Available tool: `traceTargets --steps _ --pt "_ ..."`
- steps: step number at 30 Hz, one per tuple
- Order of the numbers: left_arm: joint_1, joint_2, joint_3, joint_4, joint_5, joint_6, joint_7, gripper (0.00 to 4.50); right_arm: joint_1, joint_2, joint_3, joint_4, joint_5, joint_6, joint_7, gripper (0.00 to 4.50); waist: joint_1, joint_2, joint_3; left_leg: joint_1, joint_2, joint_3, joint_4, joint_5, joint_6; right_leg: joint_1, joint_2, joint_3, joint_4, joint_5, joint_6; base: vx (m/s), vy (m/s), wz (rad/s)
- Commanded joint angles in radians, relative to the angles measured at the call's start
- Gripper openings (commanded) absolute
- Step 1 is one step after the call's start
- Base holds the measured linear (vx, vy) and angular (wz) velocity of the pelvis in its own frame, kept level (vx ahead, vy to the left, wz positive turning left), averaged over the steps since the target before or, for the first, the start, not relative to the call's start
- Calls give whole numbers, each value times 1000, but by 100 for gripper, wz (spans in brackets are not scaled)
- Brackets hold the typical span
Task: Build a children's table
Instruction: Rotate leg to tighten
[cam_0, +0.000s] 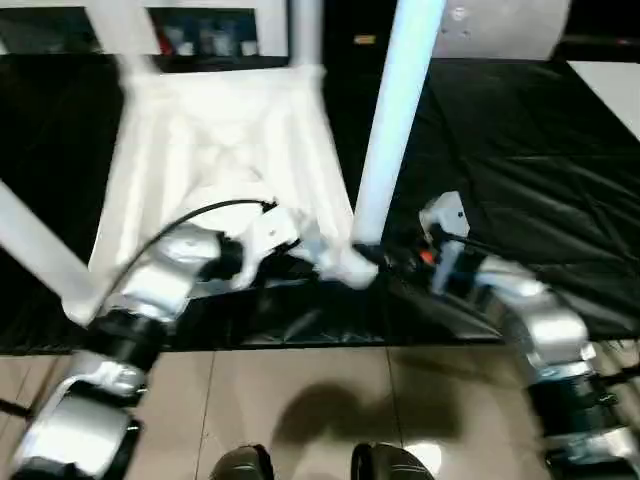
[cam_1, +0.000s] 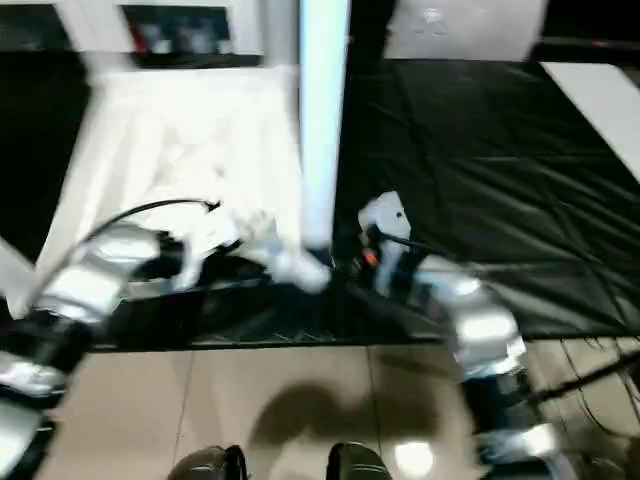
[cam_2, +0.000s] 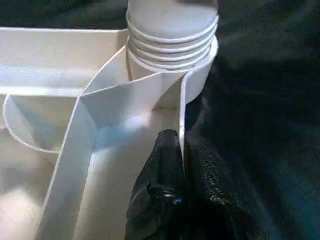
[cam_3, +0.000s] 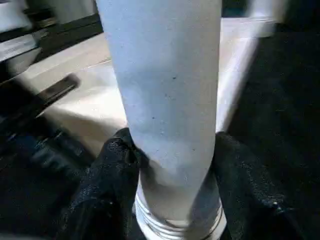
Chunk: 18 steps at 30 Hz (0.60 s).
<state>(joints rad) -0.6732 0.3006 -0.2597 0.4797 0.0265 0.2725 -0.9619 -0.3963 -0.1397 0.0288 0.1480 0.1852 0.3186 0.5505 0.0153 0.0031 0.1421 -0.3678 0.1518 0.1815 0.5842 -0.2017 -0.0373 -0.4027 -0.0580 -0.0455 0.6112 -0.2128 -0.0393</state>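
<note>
The children's table top (cam_0: 220, 150) lies upside down on a black mat, its ribbed underside facing up. A white tubular leg (cam_0: 395, 130) stands upright in the near right corner socket (cam_0: 350, 265). Its threaded end (cam_2: 172, 35) sits in that socket. My left gripper (cam_2: 181, 142) is shut on the thin rim wall of the top, just beside the socket. My right gripper (cam_3: 170, 145) clasps the leg low down, one black finger (cam_3: 107, 165) pressed on each side just above the threads. Other legs (cam_0: 40, 255) rise from the remaining corners.
The black mat (cam_0: 520, 150) spreads wide to the right of the table top. Tan floor tiles (cam_0: 300, 400) lie in front of its near edge, with my feet (cam_0: 310, 465) at the bottom. A white panel (cam_0: 610, 85) lies at the far right.
</note>
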Motion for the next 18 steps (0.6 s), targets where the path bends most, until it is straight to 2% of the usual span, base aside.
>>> traceTargets --steps 1,2,3,4,6,7,8,9,12,13,15,17,18 --pt "-62 -124 -5 5 13 24 174 0 4 126 62 90 -54 45 -193 192 3 0 -50 10 83 -37 -85 -171 24 35 -108 69 -95 -285 -209 0 0 0" --pt "-73 -152 0 15 17 33 212 0 -6 159 48 104 -57 46 -247 192 1 1 -52 8 80 -36 -84 -151 23 35 -105 68 -93 -259 -215 0 0 0" --pt "-77 -165 1 19 20 36 227 0 -11 177 42 110 -59 47 -273 192 2 0 -57 7 78 -36 -82 -123 28 42 -104 67 -88 -214 -217 0 0 0" --pt "-84 -185 0 25 27 40 252 0 -23 206 32 121 -69 49 -324 192 4 3 -57 6 78 -36 -81 -104 34 42 -104 67 -85 -175 -222 0 0 0" --pt "-89 -201 -12 28 45 36 272 0 -35 239 19 132 -69 45 -363 192 3 3 -65 6 77 -32 -75 -26 70 49 -100 66 -67 14 -253 52 -3 3" --pt "-90 -198 -21 30 56 29 273 0 -35 243 14 128 -60 39 -354 192 2 2 -68 4 74 -33 -72 -7 82 53 -98 64 -63 59 -259 58 -7 2" --pt "-86 -184 -33 29 70 17 274 0 -31 232 16 122 -63 21 -340 227 6 5 -69 4 73 -31 -69 20 111 57 -100 64 -58 131 -264 0 0 0" --pt "-81 -176 -36 25 72 14 267 0 -28 220 19 119 -60 12 -321 248 5 3 -68 2 73 -31 -68 30 133 59 -100 62 -56 168 -269 0 0 0" --pt "-48 -125 -39 -2 77 3 214 0 -11 153 3 98 -30 -28 -206 265 9 5 -66 2 78 -32 -69 -15 151 63 -103 59 -61 124 -273 0 0 0" --pt "-31 -96 -40 -11 83 -15 186 0 -5 106 1 92 -37 -57 -156 272 8 3 -66 -1 79 -32 -70 -18 152 65 -103 60 -60 116 -274 0 0 0" --pt "-21 -75 -41 -13 86 -28 172 0 -2 68 3 87 -38 -78 -110 285 6 2 -69 0 79 -31 -67 -11 154 64 -101 60 -58 116 -282 0 0 0" --pt "-10 -52 -42 -16 83 -45 145 0 -1 37 -10 76 -16 -81 -58 315 4 0 -69 -1 77 -31 -65 -11 160 66 -101 59 -59 112 -286 0 0 0" --pt "-4 -38 -43 -17 81 -54 129 0 0 19 -19 70 -1 -82 -26 315 4 1 -68 -1 78 -32 -66 -12 162 66 -102 59 -59 107 -287 0 0 0"
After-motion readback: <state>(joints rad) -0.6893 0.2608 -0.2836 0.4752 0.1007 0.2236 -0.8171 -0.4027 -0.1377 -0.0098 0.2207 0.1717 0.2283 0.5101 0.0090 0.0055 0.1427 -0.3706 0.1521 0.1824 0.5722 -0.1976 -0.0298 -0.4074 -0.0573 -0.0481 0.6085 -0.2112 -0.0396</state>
